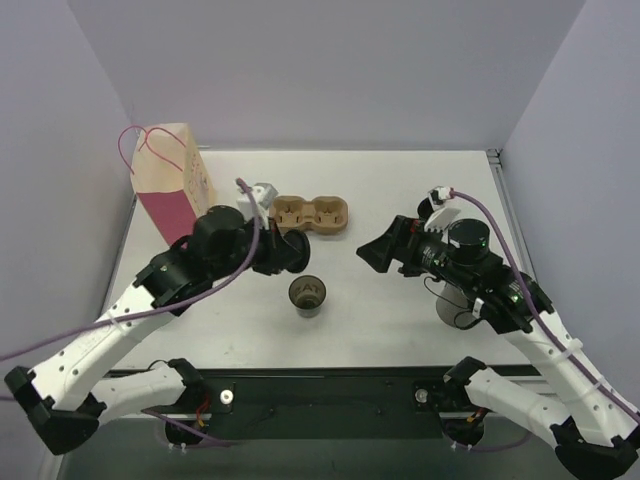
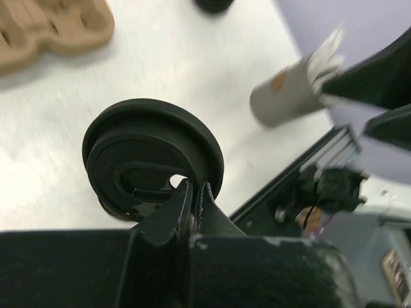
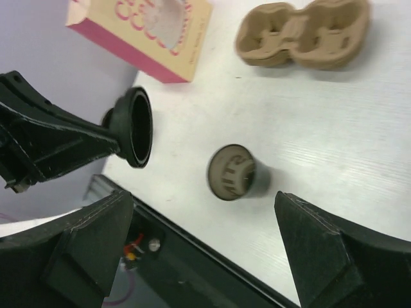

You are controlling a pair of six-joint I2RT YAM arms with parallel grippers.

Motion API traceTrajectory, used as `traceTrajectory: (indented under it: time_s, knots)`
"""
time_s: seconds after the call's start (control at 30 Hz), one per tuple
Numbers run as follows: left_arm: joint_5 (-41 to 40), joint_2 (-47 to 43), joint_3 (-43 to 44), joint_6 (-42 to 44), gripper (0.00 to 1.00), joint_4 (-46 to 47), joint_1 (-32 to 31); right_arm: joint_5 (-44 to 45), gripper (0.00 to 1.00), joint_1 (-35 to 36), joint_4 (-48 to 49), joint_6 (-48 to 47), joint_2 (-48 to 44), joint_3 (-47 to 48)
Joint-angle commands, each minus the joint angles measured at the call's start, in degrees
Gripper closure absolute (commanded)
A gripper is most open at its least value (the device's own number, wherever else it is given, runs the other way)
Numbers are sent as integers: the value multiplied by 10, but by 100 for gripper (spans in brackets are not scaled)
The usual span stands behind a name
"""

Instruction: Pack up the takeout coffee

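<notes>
Left gripper (image 2: 192, 192) is pinching a black lid (image 2: 148, 154) by its rim, holding it on edge above the table (image 1: 400, 190). Lidless grey cup (image 1: 308, 293) is standing on the table, near of the brown pulp tray (image 1: 312, 215), outside its wells; contents unclear. Right gripper (image 3: 202, 205) is hanging spread wide, right of the cup.

Top cam sits high above and behind the arm bases, looking down over the whole worktop (image 1: 400, 190), so that's the wide one. Left wrist cam rides right behind the left hand (image 2: 192, 192), super close to the lid (image 2: 154, 160), facing right across the worktop; the far stuff is blurry, probably the grey cylinder (image 2: 286, 96). Right wrist cam peeks between the fingers (image 3: 334, 256) of the right hand (image 3: 205, 231), facing left from farther back. All three catch the pulp tray (image 1: 312, 215); top and right wrist also share the open cup (image 3: 231, 172) and pink bag (image 3: 138, 32).
</notes>
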Motion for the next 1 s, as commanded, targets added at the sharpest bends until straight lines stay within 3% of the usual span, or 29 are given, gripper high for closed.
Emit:
traceTrajectory:
  time_s: [0.0, 0.17, 0.37, 0.97]
  knots:
    - [-162, 114, 85, 19, 100, -203, -108, 119, 1, 0, -119, -104, -36, 34]
    - [-204, 232, 155, 15, 100, -269, -157, 130, 1, 3, -138, -123, -68, 39]
    - [-204, 303, 190, 20, 100, -284, -169, 139, 1, 3, -141, -131, -90, 34]
    - [-176, 383, 224, 22, 100, -277, -172, 158, 1, 3, -149, -146, -104, 34]
